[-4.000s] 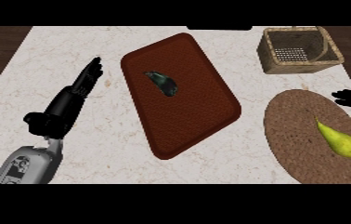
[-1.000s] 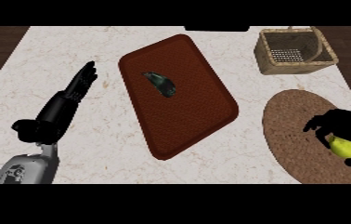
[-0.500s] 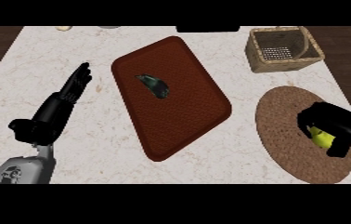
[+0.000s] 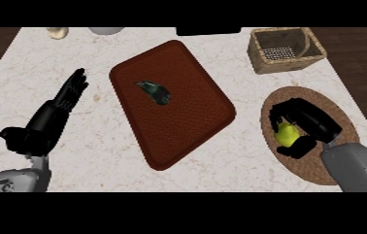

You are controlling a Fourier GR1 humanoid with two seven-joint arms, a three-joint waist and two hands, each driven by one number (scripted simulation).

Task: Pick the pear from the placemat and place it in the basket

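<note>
Two black hands over a pale marbled tabletop (image 4: 93,145), seen from steeply above. Right hand (image 4: 309,124) at the right, over a round brown woven placemat (image 4: 276,109), fingers curled round a yellow-green pear (image 4: 287,134) that is held above the placemat; thumb below the pear, fingers arched over its far side. Four seconds earlier only fingertips at the right edge and the pear lying bare; one second earlier the hand just reaching it; half a second earlier already covering it; now closed further round the fruit, grey forearm in view at the lower right. Pear lifted, over the same placemat as before.

Left hand (image 4: 54,114) at the left, fingers straight and released, pointing toward the far side, resting on nothing visible, holding nothing, much as in the earlier frames.

Between the hands, a dark red rectangular mat (image 4: 186,126), turned at an angle, with a small dark greenish object (image 4: 154,92) on its far half, unmoved. Square wicker basket (image 4: 285,50) at the far right, well apart from the pear. At the far edge, a small tan object (image 4: 57,32), a pale rounded thing (image 4: 108,30) and a black shape (image 4: 208,30), each cut off by the frame.
</note>
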